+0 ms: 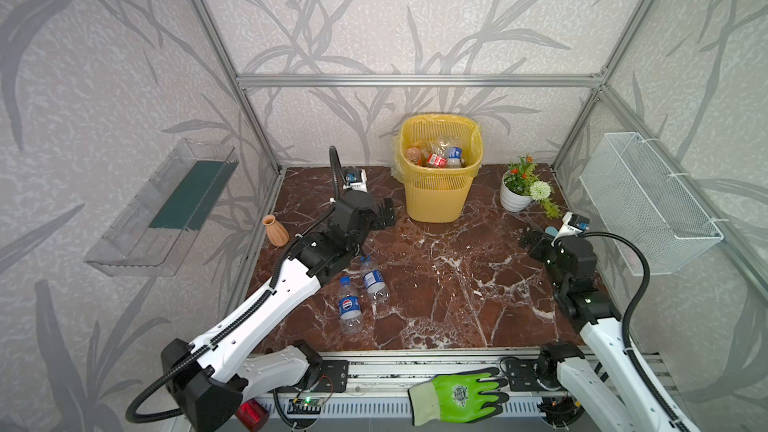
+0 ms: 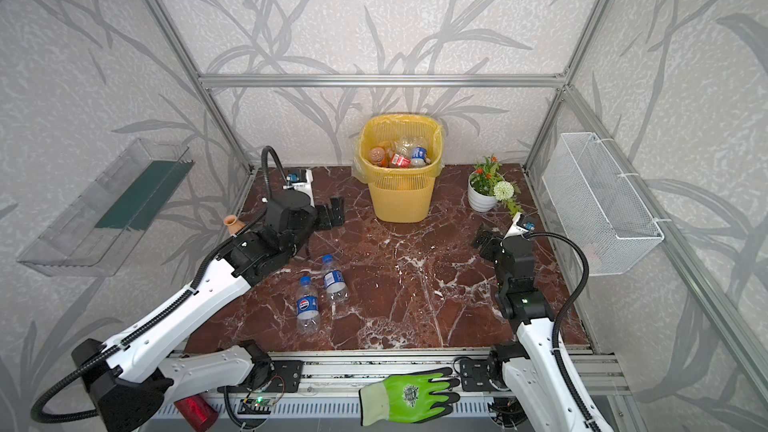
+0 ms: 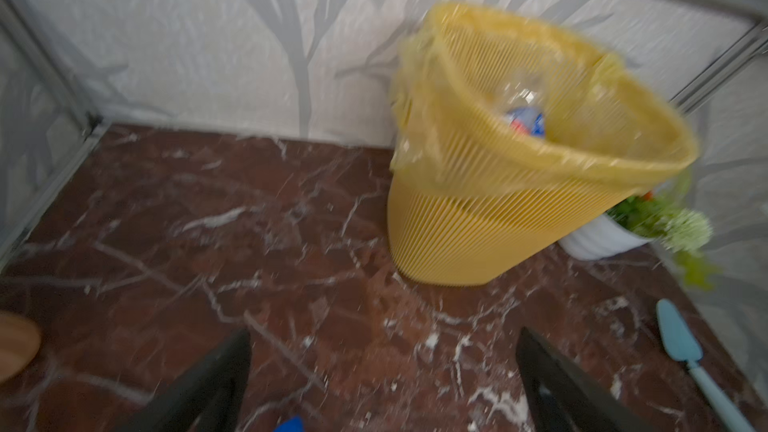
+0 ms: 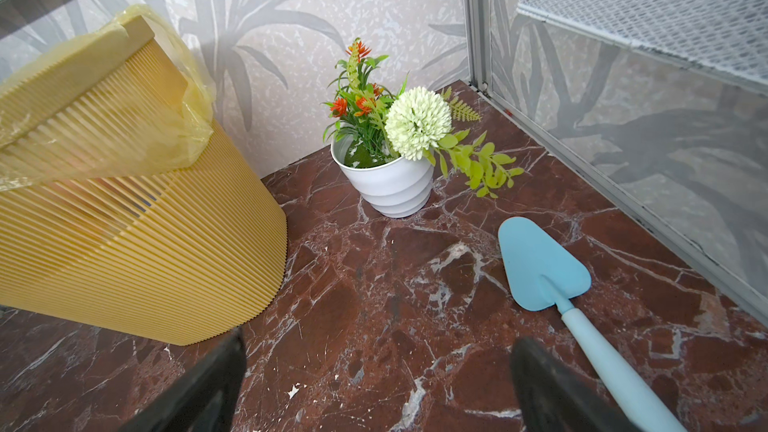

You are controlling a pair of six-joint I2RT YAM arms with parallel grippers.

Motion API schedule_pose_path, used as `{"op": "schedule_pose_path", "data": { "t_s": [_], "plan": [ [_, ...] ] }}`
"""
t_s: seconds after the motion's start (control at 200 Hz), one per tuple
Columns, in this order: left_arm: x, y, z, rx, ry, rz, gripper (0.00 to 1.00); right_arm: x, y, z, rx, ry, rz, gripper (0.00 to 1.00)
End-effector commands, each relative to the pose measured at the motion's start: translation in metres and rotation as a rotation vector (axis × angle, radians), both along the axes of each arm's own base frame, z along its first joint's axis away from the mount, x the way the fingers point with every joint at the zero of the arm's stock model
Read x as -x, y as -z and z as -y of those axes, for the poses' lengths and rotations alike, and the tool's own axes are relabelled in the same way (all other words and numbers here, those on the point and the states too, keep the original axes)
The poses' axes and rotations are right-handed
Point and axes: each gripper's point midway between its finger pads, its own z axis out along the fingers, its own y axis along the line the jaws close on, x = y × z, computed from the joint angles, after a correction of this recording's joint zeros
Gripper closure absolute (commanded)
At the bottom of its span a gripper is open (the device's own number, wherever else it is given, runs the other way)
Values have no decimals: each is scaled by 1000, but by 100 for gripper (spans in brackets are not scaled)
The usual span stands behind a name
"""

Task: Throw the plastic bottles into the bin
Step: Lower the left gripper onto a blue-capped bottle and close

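Noted two plastic bottles [image 1: 349, 309] lying side by side just beside left forearm [image 1: 266, 305], caps toward bin [image 1: 436, 197], long axes running near-to-far, nearer the base than wide-open, empty left gripper [image 1: 386, 213], well apart from right gripper [image 1: 533, 239], likewise spread and empty; judged left arm nearer.

bin [image 1: 436, 197]: matt slatted plastic | table [image 1: 457, 284]: glossy marble-look | glove [image 1: 457, 396]: perhaps rubber-coated

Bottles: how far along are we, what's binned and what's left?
Done: several bottles lie in the bin. In hand: nothing; the left claw and right claw are open, empty. Left: one blue-capped bottle and another on the table.
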Motion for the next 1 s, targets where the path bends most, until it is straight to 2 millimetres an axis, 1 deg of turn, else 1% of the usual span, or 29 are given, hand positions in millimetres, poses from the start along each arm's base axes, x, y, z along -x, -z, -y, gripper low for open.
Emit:
{"op": "schedule_pose_path", "data": {
  "t_s": [0.0,0.065,0.15,0.16,0.175,0.32,0.475,0.615,0.825,0.995],
  "plan": [
    [40,35,-33,95,-153,-149,3,-7,-4,-1,-15,-2,32,1],
    [52,52,-33,118,-156,-195,5,-10,-2,-1,-15,-3,27,1],
    [65,74,-31,107,-162,-268,5,-13,0,-2,-15,-3,25,1],
    [66,77,-30,104,-165,-276,5,-14,1,-11,-64,-41,26,2],
    [68,81,-29,102,-164,-288,5,-15,2,-15,-90,-60,26,3],
    [77,116,-11,126,-154,-387,5,-15,3,-16,-100,-62,24,4],
    [83,150,-2,142,-156,-482,6,-11,4,-13,-88,-50,24,3],
    [85,168,3,133,-152,-528,7,-9,7,-12,-90,-45,21,3],
    [82,182,15,128,-126,-568,9,-8,4,-12,-90,-45,31,3],
    [84,197,11,66,-167,-630,11,-6,2,-10,-81,-37,32,3]
  ]
}}
